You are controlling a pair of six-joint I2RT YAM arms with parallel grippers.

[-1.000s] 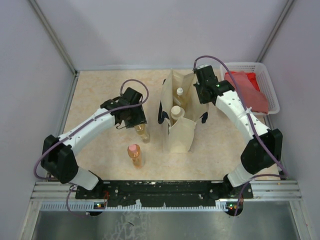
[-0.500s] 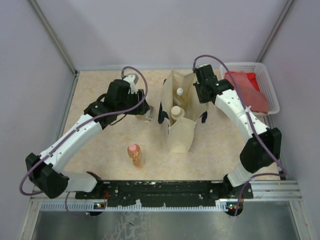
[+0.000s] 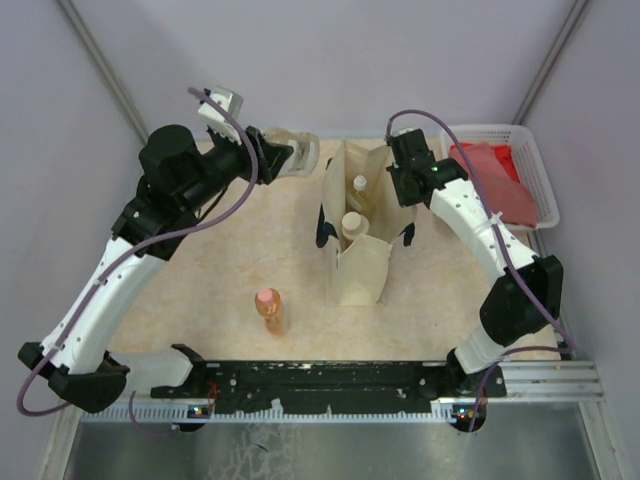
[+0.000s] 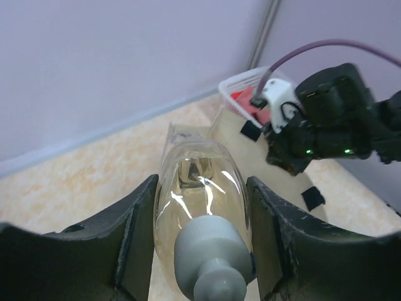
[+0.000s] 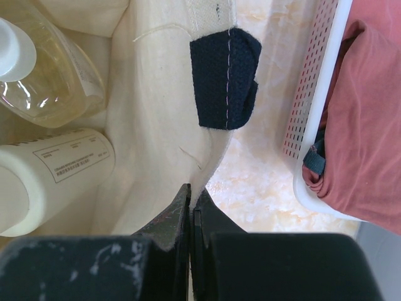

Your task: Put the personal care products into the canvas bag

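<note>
My left gripper [image 3: 292,156] is shut on an amber bottle [image 4: 199,200] with a white cap and holds it raised, lying sideways, just left of the canvas bag [image 3: 365,270]. The bottle also shows in the top view [image 3: 298,154]. My right gripper [image 5: 195,204] is shut on the bag's right rim [image 5: 210,166] and holds it. Inside the bag are another amber bottle [image 5: 44,75] with a white cap and the cream bottle [image 5: 53,172]. The orange bottle with a pink cap [image 3: 270,309] stands on the table in front of the bag, to its left.
A white plastic basket [image 3: 530,160] with a red cloth [image 3: 495,180] stands at the back right, close to my right arm. Grey walls enclose the table on three sides. The bag's dark strap patch [image 5: 225,78] sits on its rim.
My left arm lifted the amber bottle from the table, swung it up and back, and tilted it sideways near the bag's top. The right gripper stayed on the bag rim.
</note>
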